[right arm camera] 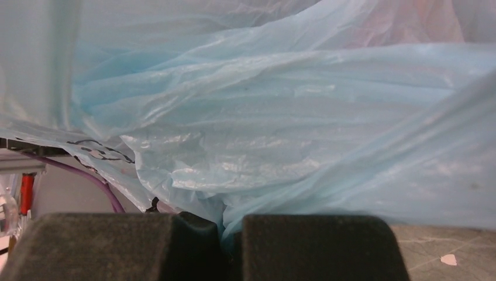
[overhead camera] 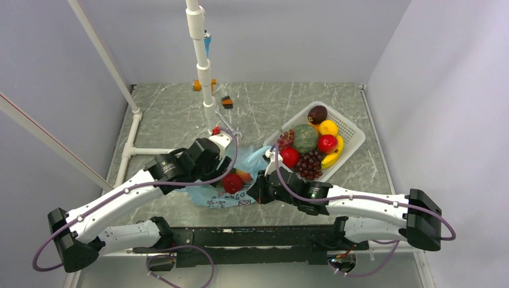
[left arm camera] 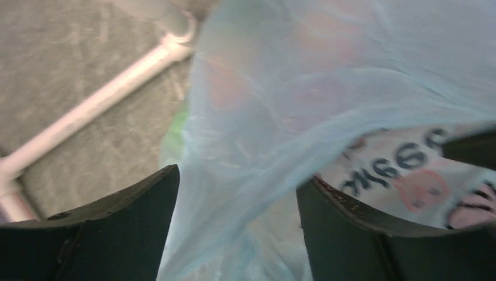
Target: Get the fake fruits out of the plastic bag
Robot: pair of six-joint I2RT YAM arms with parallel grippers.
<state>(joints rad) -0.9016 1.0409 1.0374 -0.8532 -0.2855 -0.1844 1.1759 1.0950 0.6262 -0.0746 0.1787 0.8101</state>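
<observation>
The right gripper (right arm camera: pixel 231 227) is closed tight on a fold of the plastic bag (right arm camera: pixel 263 117); the left gripper (left arm camera: pixel 237 187) stands wide, bag film draped between its fingers (left arm camera: pixel 117 234). The bag lies on the counter (overhead camera: pixel 168 114) between both arms, a red fake fruit (overhead camera: pixel 232 183) showing among its folds.

One plastic bag (overhead camera: pixel 231 197), one white basket (overhead camera: pixel 355 133).
Three red apples (overhead camera: pixel 327 143) (overhead camera: pixel 290 157), two purple grape bunches (overhead camera: pixel 311 164) (overhead camera: pixel 283 139), one melon (overhead camera: pixel 305 138), one lemon (overhead camera: pixel 328 127), one banana (overhead camera: pixel 334 158).
</observation>
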